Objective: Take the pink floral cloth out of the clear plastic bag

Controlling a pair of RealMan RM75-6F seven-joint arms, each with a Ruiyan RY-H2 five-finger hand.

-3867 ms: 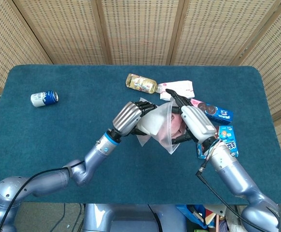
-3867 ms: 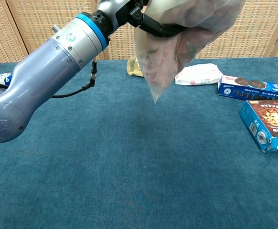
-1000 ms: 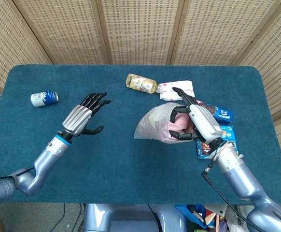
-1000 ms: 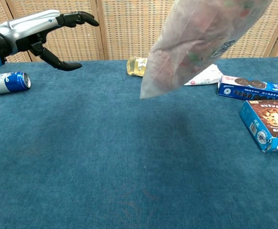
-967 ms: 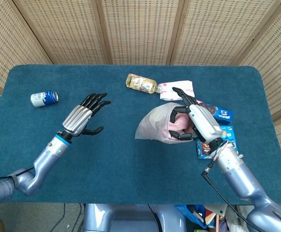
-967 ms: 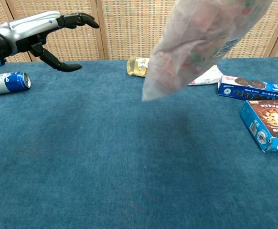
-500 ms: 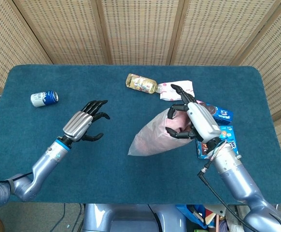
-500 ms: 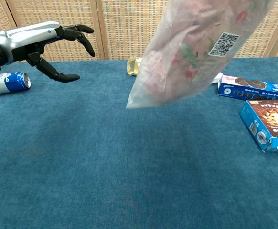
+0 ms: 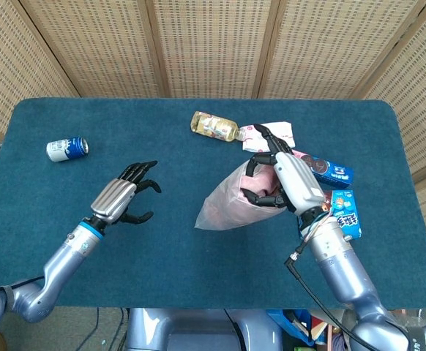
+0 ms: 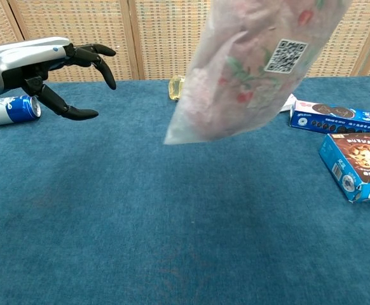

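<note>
A blue can [image 9: 67, 148] lies at far left, then the left hand [image 9: 122, 196] hovers empty with fingers spread, while the right hand [image 9: 290, 183] grips the clear plastic bag [image 10: 255, 70], QR-code sticker showing, pink floral cloth [image 10: 236, 82] inside, beside blue cookie boxes [image 10: 353, 159] whose print is unreadable.
</note>
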